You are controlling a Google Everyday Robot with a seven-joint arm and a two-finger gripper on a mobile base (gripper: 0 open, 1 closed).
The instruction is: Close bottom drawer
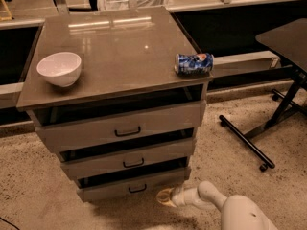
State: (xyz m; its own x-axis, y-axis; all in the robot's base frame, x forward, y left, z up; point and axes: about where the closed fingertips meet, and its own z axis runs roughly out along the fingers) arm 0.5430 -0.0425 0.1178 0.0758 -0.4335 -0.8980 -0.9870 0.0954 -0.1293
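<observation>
The grey-brown cabinet [110,56] has three drawers, all standing a little open. The bottom drawer [110,189] is the lowest, with a narrow front and a small black handle [137,189]. My gripper [164,197] is low by the floor, just right of that handle and right at the drawer's front near its right end. Whether it touches the panel cannot be told. The white arm [225,207] runs in from the lower right.
A white bowl [59,68] sits on the cabinet top at the left and a blue can [193,63] lies at its right edge. A black table with a wheeled leg [247,145] stands to the right. The floor is speckled beige.
</observation>
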